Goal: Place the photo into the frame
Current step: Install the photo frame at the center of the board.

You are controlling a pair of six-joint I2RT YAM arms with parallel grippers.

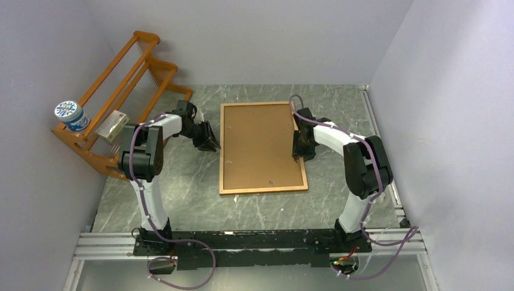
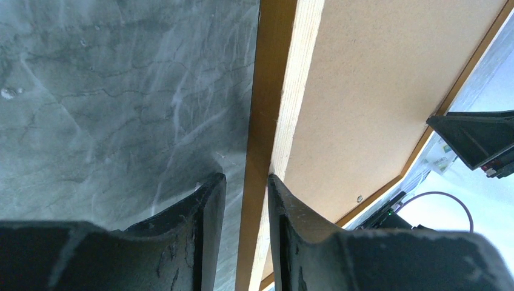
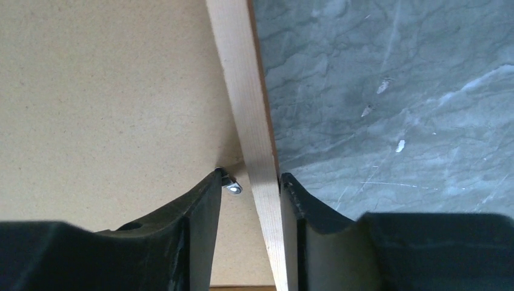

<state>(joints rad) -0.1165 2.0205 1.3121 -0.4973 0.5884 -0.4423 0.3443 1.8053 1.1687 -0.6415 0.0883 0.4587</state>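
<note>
Frame (image 1: 263,189) lies face down mid-table, brown backing board (image 1: 260,145) filling it; the photo isn't visible anywhere. Left gripper (image 2: 247,188) is at the left rail's outer edge and right gripper (image 3: 250,182) straddles the right, one finger touching each. Can't tell if either is clamped. Looks like the step of turning the metal tabs that hold the backing; next needs the other tabs freed and the backing taken out.

Orange-brown wooden frame (image 1: 262,190), matt fibreboard backing (image 1: 257,145), smooth grey marbled tabletop (image 1: 182,182).
</note>
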